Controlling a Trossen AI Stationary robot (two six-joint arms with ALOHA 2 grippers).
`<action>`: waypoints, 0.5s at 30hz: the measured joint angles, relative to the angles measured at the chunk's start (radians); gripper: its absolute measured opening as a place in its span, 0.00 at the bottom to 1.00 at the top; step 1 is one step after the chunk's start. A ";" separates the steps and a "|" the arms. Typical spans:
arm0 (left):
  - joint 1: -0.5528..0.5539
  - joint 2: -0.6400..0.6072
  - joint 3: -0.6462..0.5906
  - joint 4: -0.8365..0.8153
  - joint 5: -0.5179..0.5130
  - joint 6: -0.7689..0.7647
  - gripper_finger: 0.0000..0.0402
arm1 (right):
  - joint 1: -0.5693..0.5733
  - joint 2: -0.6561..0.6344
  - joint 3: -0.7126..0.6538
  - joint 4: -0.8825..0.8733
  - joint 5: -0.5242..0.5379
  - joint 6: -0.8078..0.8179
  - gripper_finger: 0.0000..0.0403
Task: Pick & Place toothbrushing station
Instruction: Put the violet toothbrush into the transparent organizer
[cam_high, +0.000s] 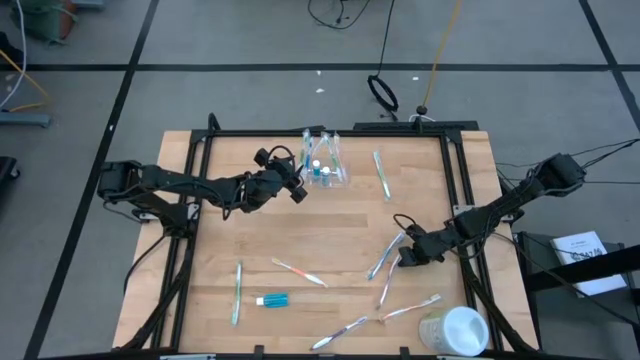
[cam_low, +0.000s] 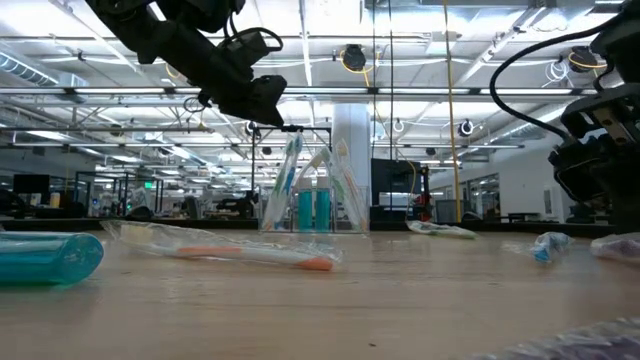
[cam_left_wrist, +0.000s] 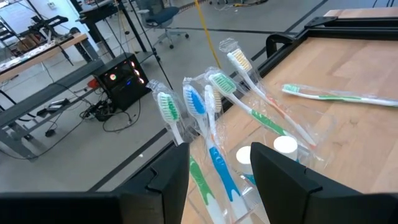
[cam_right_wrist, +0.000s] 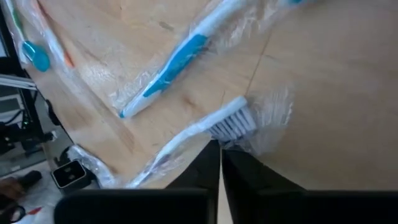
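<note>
The left gripper (cam_high: 297, 186) hangs open beside the clear cup (cam_high: 326, 172). The right gripper (cam_right_wrist: 219, 163) seems to pinch a wrapped toothbrush (cam_right_wrist: 208, 129).

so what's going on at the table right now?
Two arms are filling a clear cup with toothbrushes and small blue bottles. The left gripper hovers open beside the cup, which already holds several wrapped brushes and two bottles. The right gripper is low on the table, shut on a wrapped toothbrush. More brushes and one blue bottle lie loose on the table.
</note>
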 joint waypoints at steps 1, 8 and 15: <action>0.000 0.000 0.000 0.000 0.000 0.000 0.44 | 0.000 0.000 0.000 0.000 0.000 -0.008 0.01; 0.000 0.000 0.000 0.000 0.000 0.000 0.44 | 0.000 -0.032 -0.003 0.080 0.026 -0.064 0.00; 0.001 0.000 0.000 0.000 0.000 -0.003 0.44 | -0.024 -0.119 -0.005 0.161 0.101 -0.200 0.00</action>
